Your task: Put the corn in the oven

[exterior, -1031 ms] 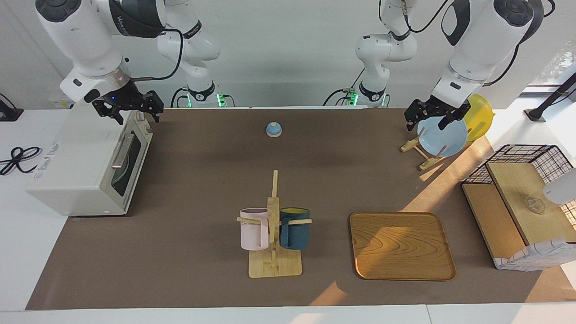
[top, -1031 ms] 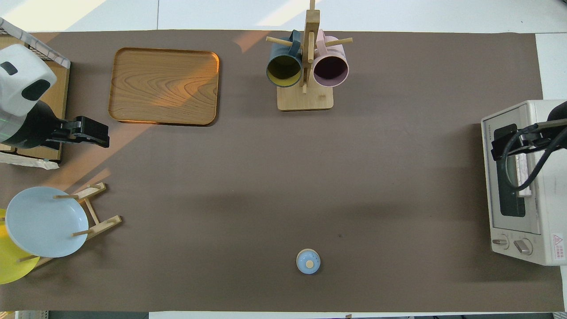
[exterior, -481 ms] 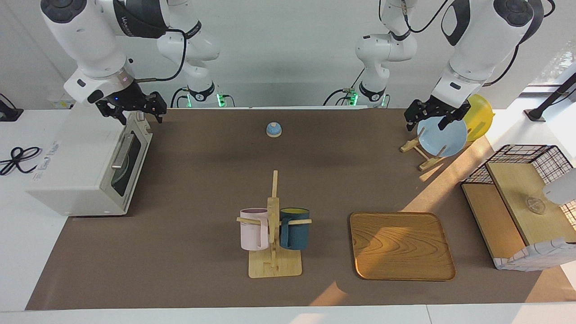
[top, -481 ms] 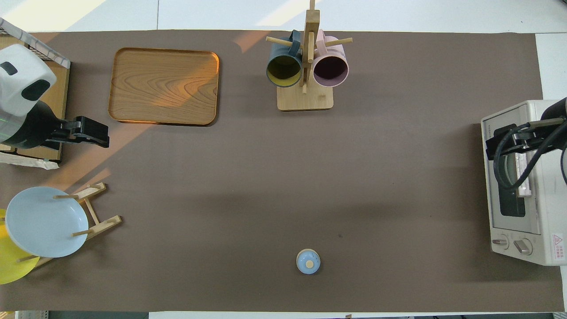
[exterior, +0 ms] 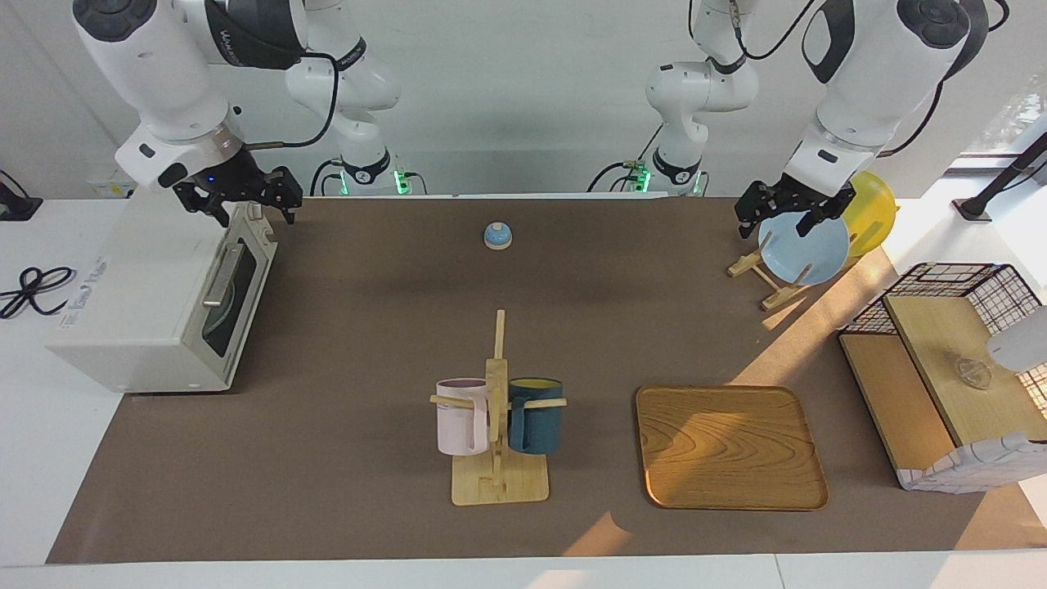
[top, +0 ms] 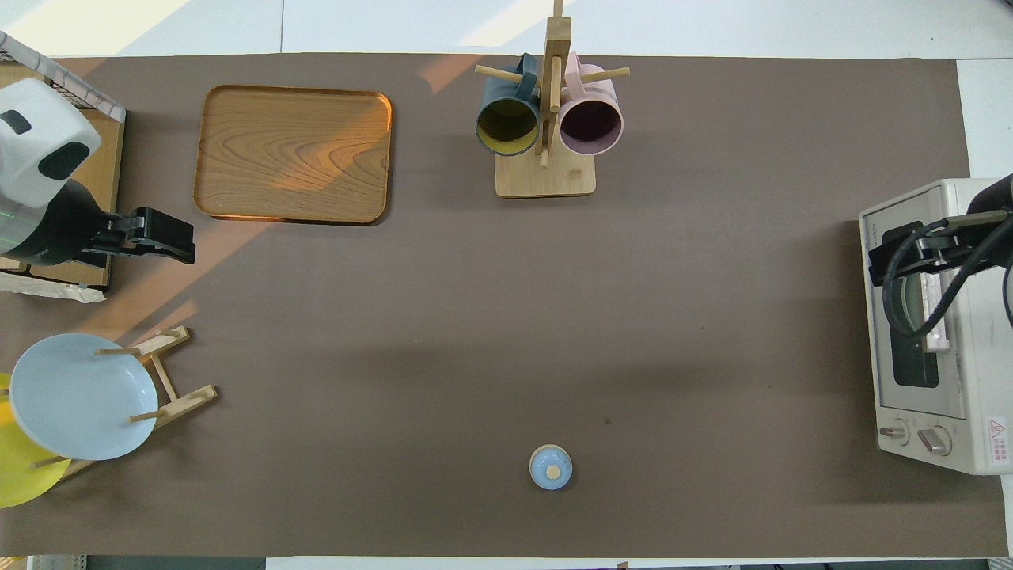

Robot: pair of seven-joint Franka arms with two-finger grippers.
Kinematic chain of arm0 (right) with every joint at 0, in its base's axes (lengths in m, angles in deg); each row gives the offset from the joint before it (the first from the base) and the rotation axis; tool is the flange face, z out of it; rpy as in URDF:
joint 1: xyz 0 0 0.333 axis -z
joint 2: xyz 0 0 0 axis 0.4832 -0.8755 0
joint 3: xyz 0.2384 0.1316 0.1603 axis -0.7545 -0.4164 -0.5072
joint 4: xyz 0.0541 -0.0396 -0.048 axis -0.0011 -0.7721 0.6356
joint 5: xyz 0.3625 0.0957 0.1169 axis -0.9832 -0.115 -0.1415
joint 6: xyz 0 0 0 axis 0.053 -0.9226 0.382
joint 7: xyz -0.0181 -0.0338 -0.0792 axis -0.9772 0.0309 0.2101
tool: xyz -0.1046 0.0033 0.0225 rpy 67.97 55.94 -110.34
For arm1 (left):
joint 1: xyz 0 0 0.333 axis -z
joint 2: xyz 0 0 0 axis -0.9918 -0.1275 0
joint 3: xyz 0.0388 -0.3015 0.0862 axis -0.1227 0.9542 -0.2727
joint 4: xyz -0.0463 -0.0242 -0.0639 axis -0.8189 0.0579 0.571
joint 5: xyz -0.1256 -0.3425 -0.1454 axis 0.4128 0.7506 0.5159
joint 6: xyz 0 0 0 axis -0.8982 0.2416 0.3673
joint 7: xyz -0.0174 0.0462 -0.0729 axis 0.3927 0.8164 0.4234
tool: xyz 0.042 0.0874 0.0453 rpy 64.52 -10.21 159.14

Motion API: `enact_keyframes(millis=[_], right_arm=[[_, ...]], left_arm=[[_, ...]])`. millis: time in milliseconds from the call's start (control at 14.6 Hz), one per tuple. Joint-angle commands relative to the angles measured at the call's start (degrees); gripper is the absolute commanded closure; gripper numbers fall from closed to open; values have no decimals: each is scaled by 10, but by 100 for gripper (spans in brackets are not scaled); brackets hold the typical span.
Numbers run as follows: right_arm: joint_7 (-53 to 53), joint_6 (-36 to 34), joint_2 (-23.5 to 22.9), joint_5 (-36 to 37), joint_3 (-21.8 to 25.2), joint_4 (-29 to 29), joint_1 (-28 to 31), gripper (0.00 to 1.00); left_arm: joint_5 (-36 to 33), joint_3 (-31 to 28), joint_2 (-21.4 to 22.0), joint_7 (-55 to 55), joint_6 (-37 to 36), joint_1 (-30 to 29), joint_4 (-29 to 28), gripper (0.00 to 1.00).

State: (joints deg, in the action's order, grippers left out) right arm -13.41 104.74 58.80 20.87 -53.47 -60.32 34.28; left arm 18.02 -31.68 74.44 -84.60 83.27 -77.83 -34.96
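- Oven is sitting at the right arm's end of the table, its dark glass door shut and its bar handle facing the middle of the table.
- Corn is not showing in either view — where it is, cannot tell.
- Right gripper is hanging over the top of the oven, near the middle of the door side; its fingers are spread wide and holding nothing.
- Left gripper is hanging high beside the wire basket, short of the plate rack with the pale blue plate — fingers parted, nothing between them.
- Yellow plate is standing in the same rack, just beside the blue one.
- Small blue bell is sitting mid-table, near the robots.
- Mug stand is carrying a pink mug and a dark teal mug, farther from the robots than the bell.
- Wooden tray is lying beside the stand, toward the left arm's end.
- Wire basket with wooden shelves is standing at the left arm's end of the table.
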Motion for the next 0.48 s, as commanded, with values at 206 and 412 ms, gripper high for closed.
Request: enact_keyframes(millis=[206,412], right_arm=[[6,-8,-7,-6,-1,13,4,0],[6,-8,-7,-6,-1,13,2,0]], left_arm=[[-9,5,14,4,-1,-8,-14,0],[-9,5,14,4,-1,-8,-14,0]])
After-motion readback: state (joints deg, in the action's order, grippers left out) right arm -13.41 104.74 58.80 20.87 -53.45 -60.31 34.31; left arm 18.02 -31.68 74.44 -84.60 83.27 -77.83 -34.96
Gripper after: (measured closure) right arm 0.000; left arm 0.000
